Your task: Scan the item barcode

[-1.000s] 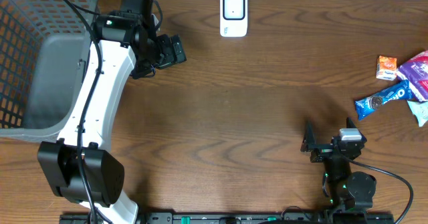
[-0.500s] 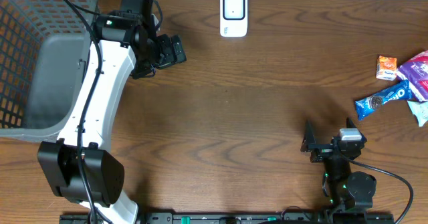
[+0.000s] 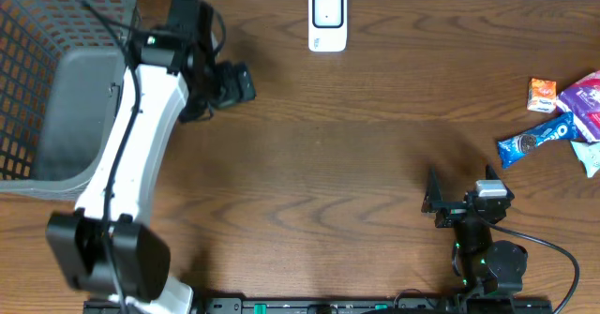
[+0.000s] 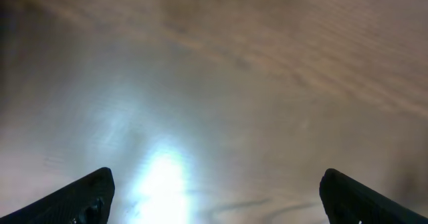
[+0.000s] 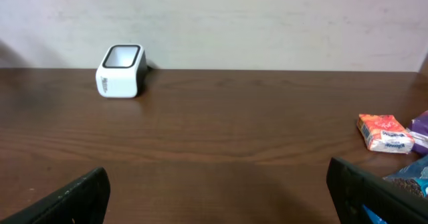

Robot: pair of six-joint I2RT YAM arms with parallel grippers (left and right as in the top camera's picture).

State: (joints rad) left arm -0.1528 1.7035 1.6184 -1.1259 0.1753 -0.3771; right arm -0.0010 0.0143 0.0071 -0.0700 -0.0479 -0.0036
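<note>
Four snack packs lie at the far right edge of the brown wooden table (image 3: 356, 164): one small orange packet (image 3: 542, 95), one purple bag (image 3: 583, 103), one blue cookie pack (image 3: 534, 139) and one pale blue-green bag (image 3: 591, 157) (their writing is too small to read). One small white scanner box (image 3: 327, 20) stands at the back edge, and one grey mesh basket (image 3: 28, 61) sits at the left. The left gripper (image 3: 234, 82) and the right gripper (image 3: 433, 201) are both spread wide with nothing in them.

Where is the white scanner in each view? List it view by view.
Overhead: white scanner at top centre.
Left wrist: not in it.
Right wrist: scanner at upper left.
Shared landmark: orange packet, at the right in overhead and in right wrist.
</note>
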